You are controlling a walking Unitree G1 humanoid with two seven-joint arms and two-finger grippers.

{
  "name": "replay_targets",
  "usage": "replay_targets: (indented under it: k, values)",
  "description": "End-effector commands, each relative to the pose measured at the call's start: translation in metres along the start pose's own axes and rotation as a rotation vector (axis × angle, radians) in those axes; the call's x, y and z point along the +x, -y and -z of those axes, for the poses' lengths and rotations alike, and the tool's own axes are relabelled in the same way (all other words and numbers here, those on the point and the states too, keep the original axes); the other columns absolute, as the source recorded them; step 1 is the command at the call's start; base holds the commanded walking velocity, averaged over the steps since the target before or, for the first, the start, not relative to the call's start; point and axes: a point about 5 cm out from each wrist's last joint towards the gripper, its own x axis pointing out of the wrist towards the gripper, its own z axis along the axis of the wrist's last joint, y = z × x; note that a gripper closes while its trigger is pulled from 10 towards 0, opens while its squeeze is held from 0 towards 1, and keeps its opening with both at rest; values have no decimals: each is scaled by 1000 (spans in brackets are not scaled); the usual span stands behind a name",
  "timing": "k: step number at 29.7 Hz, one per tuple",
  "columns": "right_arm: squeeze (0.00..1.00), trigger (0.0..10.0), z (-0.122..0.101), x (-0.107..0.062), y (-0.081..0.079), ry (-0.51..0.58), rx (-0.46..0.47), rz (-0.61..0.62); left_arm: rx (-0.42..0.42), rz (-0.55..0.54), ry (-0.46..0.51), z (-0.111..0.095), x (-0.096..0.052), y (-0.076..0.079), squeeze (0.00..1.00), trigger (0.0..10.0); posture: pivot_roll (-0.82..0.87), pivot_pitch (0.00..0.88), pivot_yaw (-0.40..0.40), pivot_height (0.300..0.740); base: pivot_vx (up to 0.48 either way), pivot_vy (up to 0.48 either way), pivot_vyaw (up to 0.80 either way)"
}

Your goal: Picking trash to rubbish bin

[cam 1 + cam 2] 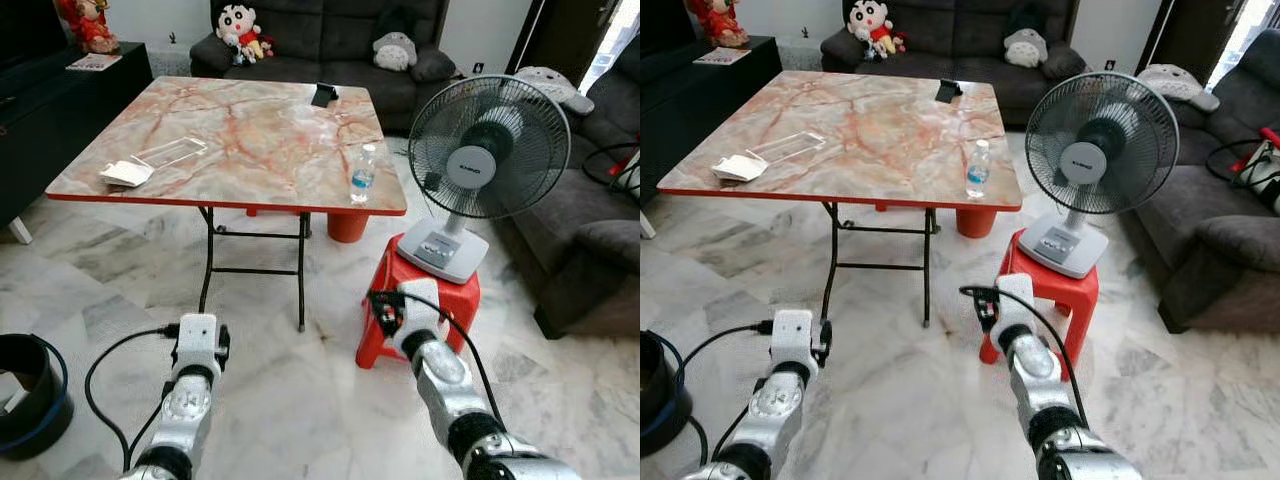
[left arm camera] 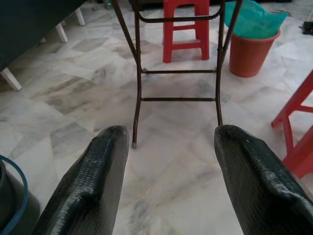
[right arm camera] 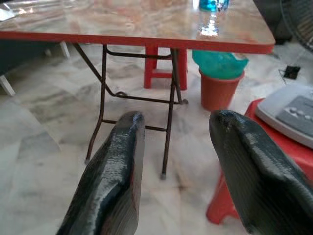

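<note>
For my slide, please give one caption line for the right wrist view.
Open right tool faces the marble-pattern folding table, with an orange bin lined in green beneath it.

Marble-patterned folding table [image 1: 250,140] with water bottle [image 1: 363,175], white packet [image 1: 127,173], clear tray [image 1: 172,152].

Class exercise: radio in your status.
Left claw and right claw open, empty, low before marble-top folding table. Clear plastic water bottle upright near table edge. Grey fan beside it.

Bright, even daylight; sharp views
</note>
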Motion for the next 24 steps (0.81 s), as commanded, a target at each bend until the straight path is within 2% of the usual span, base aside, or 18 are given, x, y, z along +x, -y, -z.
replay_targets:
  k: [1,2,5,11,24]
  values:
    - [0,10000,-28,11,-5,117,24,-5,-4,0,97,-24,10,6,0,10000,21,0,-77,740,311,0,0]
    - [0,10000,-39,15,-8,160,34,-12,-2,-1,124,-32,13,7,0,10000,21,0,-73,740,307,0,0]
    - [0,10000,-51,19,-14,212,50,-20,-12,1,178,-46,17,10,0,10000,19,0,-69,740,310,0,0]
    - [0,10000,-65,24,-21,262,58,-41,-24,8,257,-68,23,15,0,10000,26,0,-70,740,320,0,0]
    - [0,10000,-76,27,-27,304,73,-62,-39,25,313,-85,26,23,0,10000,29,0,-73,740,322,0,0]
